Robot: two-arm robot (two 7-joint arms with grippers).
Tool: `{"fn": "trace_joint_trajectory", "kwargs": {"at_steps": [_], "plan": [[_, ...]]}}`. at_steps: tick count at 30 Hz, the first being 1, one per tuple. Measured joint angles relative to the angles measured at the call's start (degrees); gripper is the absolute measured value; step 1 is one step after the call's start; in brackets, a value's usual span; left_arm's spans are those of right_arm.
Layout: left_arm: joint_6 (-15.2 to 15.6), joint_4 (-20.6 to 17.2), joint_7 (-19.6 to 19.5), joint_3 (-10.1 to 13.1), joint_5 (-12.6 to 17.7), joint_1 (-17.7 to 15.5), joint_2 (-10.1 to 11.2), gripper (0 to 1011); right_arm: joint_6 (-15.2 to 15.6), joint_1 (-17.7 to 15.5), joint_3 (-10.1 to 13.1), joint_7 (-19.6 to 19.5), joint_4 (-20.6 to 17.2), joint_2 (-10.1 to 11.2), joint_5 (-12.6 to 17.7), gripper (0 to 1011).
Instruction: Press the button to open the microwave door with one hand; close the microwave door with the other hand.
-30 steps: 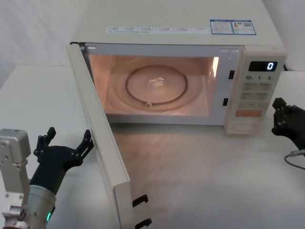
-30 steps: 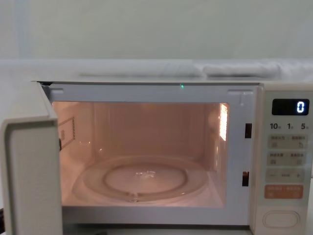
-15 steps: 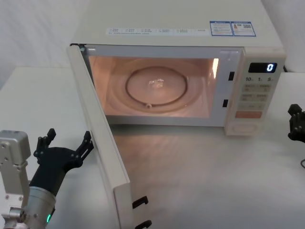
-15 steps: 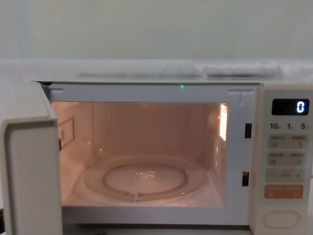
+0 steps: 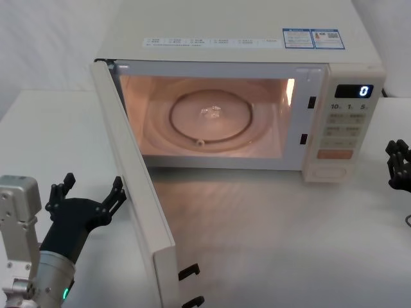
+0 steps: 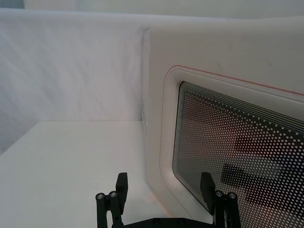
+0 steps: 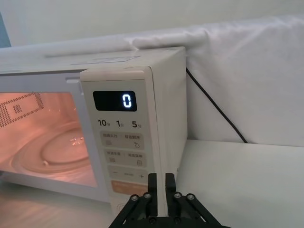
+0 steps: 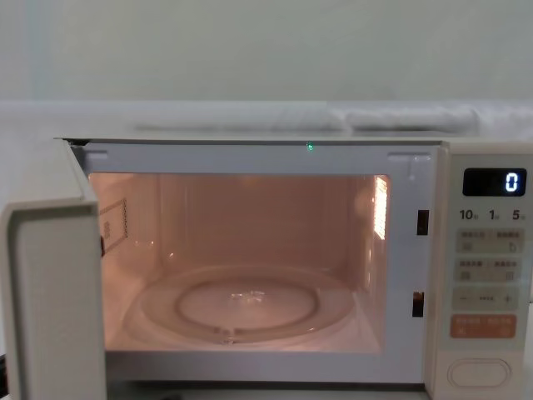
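The cream microwave (image 5: 244,32) stands at the back of the table with its cavity lit. The microwave door (image 5: 138,192) is swung wide open toward my left side, edge-on in the chest view (image 8: 58,308). My left gripper (image 5: 92,189) is open, its fingers spread just left of the door's outer face. In the left wrist view the left gripper (image 6: 164,194) faces the door's dotted window (image 6: 237,142). The button (image 5: 334,171) sits at the bottom of the control panel, also in the chest view (image 8: 479,372). My right gripper (image 5: 399,163) is shut, off to the right of the panel (image 7: 160,184).
A glass turntable (image 5: 209,115) lies inside the cavity. Two black latch hooks (image 5: 189,271) stick out of the door's free edge. A black power cable (image 7: 213,107) runs behind the microwave on the right. The white table (image 5: 276,244) spreads in front.
My right gripper has drawn back to the right, away from the control panel, to the view's edge. The door and my left gripper have stayed put.
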Motion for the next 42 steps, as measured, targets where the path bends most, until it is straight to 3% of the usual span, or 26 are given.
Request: {"fn": "trace_joint_trajectory", "kwargs": {"at_steps": [6, 11, 14, 19, 30, 42], "plan": [[0.0, 0.0, 0.0, 0.0, 0.0, 0.0, 0.0, 1001, 0.0, 0.0, 0.0, 0.0, 0.0, -0.1, -0.2, 255], [0.0, 0.0, 0.0, 0.0, 0.0, 0.0, 0.0, 1001, 0.0, 0.1, -0.1, -0.1, -0.1, -0.1, -0.2, 438], [0.0, 0.0, 0.0, 0.0, 0.0, 0.0, 0.0, 1001, 0.0, 0.1, -0.1, -0.1, -0.1, -0.1, -0.2, 499], [0.0, 0.0, 0.0, 0.0, 0.0, 0.0, 0.0, 1001, 0.0, 0.1, -0.1, -0.1, -0.1, -0.1, -0.3, 702], [0.0, 0.0, 0.0, 0.0, 0.0, 0.0, 0.0, 1001, 0.0, 0.1, -0.1, -0.1, -0.1, -0.1, -0.4, 997], [0.0, 0.0, 0.0, 0.0, 0.0, 0.0, 0.0, 1001, 0.0, 0.1, -0.1, -0.1, -0.1, -0.1, -0.4, 1002]]}}
